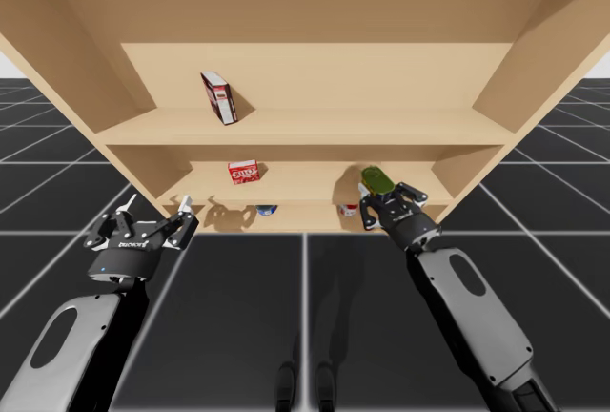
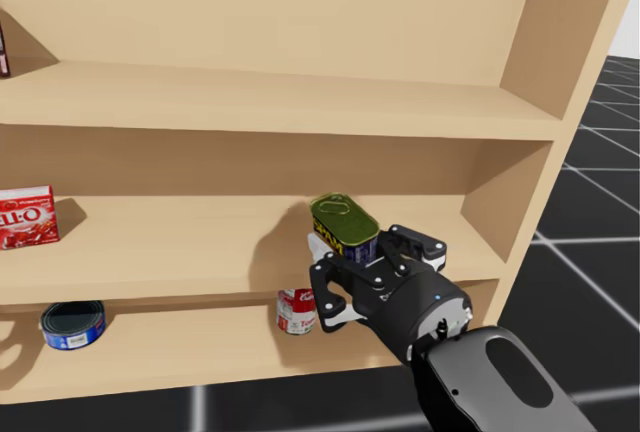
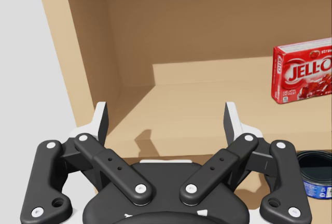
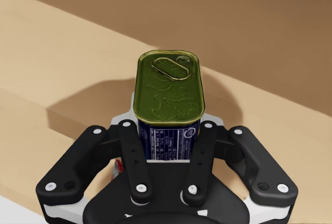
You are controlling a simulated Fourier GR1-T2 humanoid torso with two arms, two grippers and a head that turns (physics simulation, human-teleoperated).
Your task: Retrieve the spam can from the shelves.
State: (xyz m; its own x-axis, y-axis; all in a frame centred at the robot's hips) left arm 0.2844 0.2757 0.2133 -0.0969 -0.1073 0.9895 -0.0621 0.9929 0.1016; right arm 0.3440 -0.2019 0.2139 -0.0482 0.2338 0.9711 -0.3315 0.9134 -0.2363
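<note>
Right gripper: clamps green-lidded spam can.
Bottom shelf: small red can, flat blue can.
Middle shelf: red box.

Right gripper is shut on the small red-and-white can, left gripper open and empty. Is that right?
No. The right gripper is shut on the green-topped rectangular can, as the right wrist view shows; the small red-and-white can stands untouched, lower down. The left gripper is open and empty.

Bright, even light from the front. Soft shadows on the tan wooden shelves; a broad one beside the green-topped rectangular can. Edges crisp. High view splays shelf walls outward.
</note>
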